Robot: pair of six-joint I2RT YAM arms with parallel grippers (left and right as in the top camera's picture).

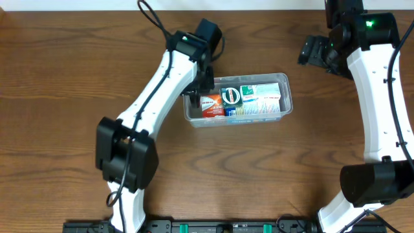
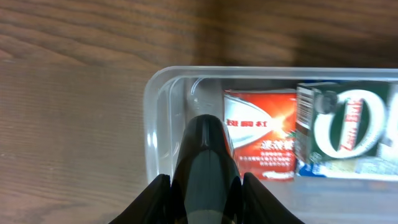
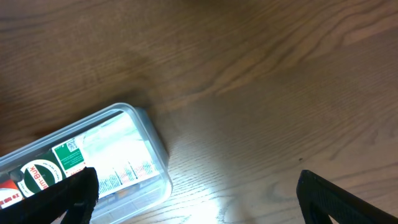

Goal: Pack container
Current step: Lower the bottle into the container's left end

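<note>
Between your left gripper jaws: dark glossy item, gripped at a narrow opening
Under those jaws: container, left end; red box just beside
Your right gripper: jaws spread wide, empty; container near one finger

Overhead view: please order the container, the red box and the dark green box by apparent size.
1. Container, far the largest.
2. Red box and dark green box look about alike, so I cannot rank them.
</note>
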